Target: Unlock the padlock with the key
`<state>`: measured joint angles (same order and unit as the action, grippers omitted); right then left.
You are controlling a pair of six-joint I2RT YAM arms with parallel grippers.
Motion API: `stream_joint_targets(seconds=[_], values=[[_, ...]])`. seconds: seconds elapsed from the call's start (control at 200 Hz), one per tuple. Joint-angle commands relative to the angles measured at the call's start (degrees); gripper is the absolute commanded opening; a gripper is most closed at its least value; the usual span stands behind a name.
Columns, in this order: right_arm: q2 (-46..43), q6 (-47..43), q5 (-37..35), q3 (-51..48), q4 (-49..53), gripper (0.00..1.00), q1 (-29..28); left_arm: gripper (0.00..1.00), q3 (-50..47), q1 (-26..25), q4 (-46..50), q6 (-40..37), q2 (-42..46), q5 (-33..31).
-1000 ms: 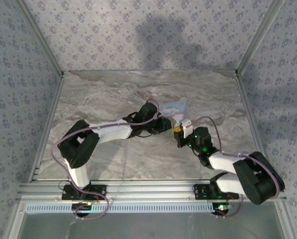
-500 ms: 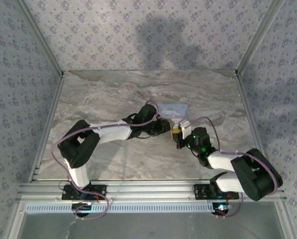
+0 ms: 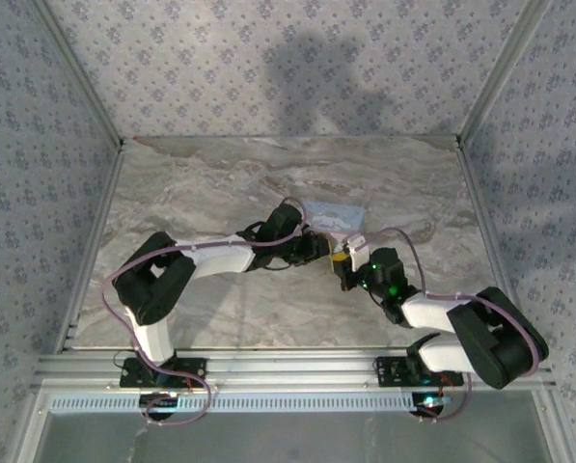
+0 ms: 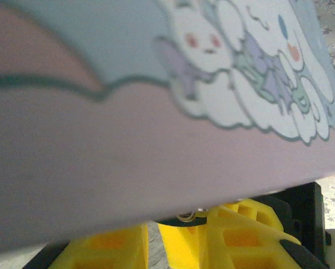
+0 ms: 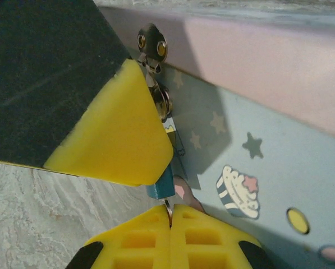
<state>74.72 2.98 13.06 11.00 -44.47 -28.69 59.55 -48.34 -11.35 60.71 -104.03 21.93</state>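
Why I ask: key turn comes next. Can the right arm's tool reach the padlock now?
Probably yes: the right tool, shut, pinches a thin metal piece at the lower end of the padlock; another yellow finger covers its upper part.

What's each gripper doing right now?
Left gripper: close against the box; partly open.
Right gripper: closed on a thin metal shank, probably the key, at the padlock.

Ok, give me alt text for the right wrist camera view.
Close-up: the right gripper, yellow fingertips shut, pinches a thin metal sliver under a tiny blue-bodied padlock, below the riveted metal hasp on a pastel pink-and-blue cupcake-printed box. The left gripper's black-and-yellow finger overlaps the hasp from upper left.
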Motion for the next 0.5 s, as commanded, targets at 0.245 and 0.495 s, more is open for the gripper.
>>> stream_joint_targets(seconds=[0.245,0.495], values=[[4.8,4.1,-5.0,1.8,-3.2,0.00,-2.2,0.40,-2.3,1.4,1.4,-0.7,-1.6,-3.2],[7.3,6.8,-5.0,2.2,-2.6,0.00,-3.4,0.52,-5.6,2.2,0.8,-1.1,2.5,-5.3]])
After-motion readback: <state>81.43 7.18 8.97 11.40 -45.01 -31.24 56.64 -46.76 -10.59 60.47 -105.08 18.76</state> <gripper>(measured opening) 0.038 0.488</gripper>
